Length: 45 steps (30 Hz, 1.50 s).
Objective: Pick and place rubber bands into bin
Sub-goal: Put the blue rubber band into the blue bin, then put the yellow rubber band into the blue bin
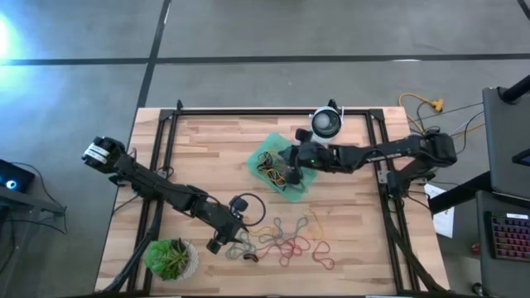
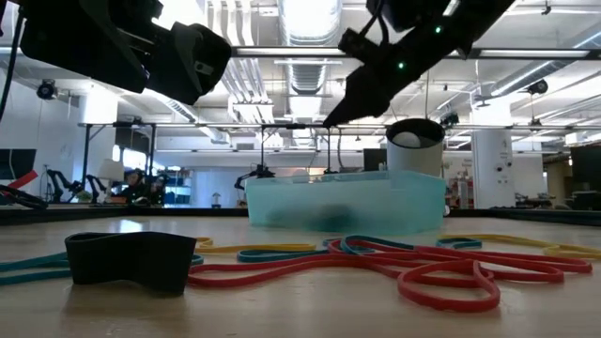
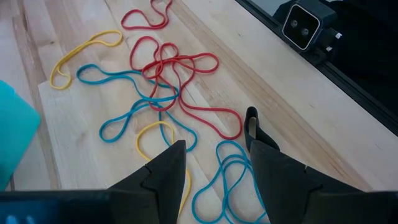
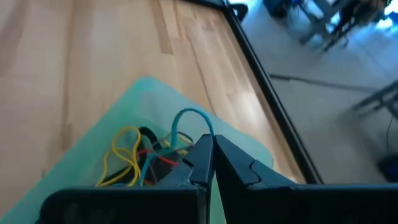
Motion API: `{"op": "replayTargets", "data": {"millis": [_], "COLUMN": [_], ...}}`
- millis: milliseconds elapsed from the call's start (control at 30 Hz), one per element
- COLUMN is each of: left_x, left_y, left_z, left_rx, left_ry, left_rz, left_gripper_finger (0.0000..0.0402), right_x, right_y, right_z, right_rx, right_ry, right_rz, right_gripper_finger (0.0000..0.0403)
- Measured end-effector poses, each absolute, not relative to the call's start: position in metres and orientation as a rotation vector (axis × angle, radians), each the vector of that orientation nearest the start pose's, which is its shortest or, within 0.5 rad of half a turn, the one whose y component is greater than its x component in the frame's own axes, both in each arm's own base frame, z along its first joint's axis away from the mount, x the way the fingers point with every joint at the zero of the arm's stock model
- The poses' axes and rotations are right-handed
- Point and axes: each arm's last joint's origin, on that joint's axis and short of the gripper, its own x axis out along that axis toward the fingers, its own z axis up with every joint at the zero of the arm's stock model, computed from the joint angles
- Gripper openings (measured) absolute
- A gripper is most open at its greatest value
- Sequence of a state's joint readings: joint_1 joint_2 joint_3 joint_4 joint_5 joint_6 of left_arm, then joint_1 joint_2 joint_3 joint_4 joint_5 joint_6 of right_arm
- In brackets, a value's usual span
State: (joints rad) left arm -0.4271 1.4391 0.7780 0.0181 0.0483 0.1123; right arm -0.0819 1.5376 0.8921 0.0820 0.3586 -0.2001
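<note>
Loose rubber bands (image 1: 286, 240) in red, blue and yellow lie tangled on the wooden table near its near edge; they also show in the left wrist view (image 3: 165, 68) and the low view (image 2: 376, 263). My left gripper (image 1: 222, 240) (image 3: 214, 130) hovers open above their left end, touching nothing. The mint-green bin (image 1: 267, 149) (image 2: 347, 202) (image 4: 143, 93) sits mid-table with several bands inside. My right gripper (image 1: 291, 172) (image 4: 211, 140) is above the bin, shut on a blue rubber band. My right gripper pinches a blue rubber band (image 4: 188, 114) between its two shut fingertips, coming from above over the bin. A small loop of the band arches out past the fingertips and its other end drops among the bands in the bin.
A round white-and-black device (image 1: 326, 123) stands just beyond the bin. A potted plant (image 1: 170, 258) sits at the near left corner. A wide black band (image 2: 131, 258) lies by the left gripper. Black frame rails (image 1: 273, 111) border the table.
</note>
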Motion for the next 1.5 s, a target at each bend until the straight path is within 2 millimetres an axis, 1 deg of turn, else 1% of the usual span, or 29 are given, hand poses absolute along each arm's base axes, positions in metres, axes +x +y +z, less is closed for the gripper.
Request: {"op": "replayTargets", "data": {"millis": [133, 400, 500, 633, 800, 967, 1133, 1200, 1333, 1500], "left_x": [0.266, 0.266, 0.266, 0.266, 0.266, 0.264, 0.260, 0.259, 0.260, 0.264], "left_y": [-0.123, -0.123, -0.123, -0.123, -0.122, -0.120, -0.113, -0.111, -0.109, -0.111], "left_z": [0.204, 0.204, 0.204, 0.204, 0.204, 0.199, 0.187, 0.185, 0.186, 0.192], "left_rx": [0.229, 0.228, 0.228, 0.228, 0.231, 0.256, 0.303, 0.325, 0.348, 0.324], "left_ry": [0.611, 0.612, 0.612, 0.612, 0.615, 0.631, 0.660, 0.664, 0.649, 0.572], "left_rz": [-0.495, -0.494, -0.494, -0.494, -0.488, -0.426, -0.309, -0.253, -0.176, -0.164], "left_gripper_finger": [0.0165, 0.0165, 0.0165, 0.0165, 0.0165, 0.0165, 0.0165, 0.0165, 0.0165, 0.0165], "right_x": [0.322, 0.318, 0.317, 0.314, 0.304, 0.284, 0.253, 0.240, 0.217, 0.195], "right_y": [-0.042, -0.046, -0.046, -0.046, -0.043, -0.033, -0.017, -0.008, 0.013, 0.037], "right_z": [0.211, 0.210, 0.209, 0.210, 0.222, 0.244, 0.263, 0.265, 0.262, 0.248], "right_rx": [-0.239, -0.202, -0.203, -0.213, -0.215, -0.194, -0.156, -0.135, -0.124, -0.119], "right_ry": [0.624, 0.652, 0.664, 0.691, 0.697, 0.676, 0.637, 0.617, 0.572, 0.525], "right_rz": [-0.393, -0.415, -0.415, -0.412, -0.409, -0.397, -0.364, -0.338, -0.251, -0.127], "right_gripper_finger": [0.0024, 0.0104, 0.0127, 0.0145, 0.0150, 0.0143, 0.0134, 0.0132, 0.0127, 0.0126]}}
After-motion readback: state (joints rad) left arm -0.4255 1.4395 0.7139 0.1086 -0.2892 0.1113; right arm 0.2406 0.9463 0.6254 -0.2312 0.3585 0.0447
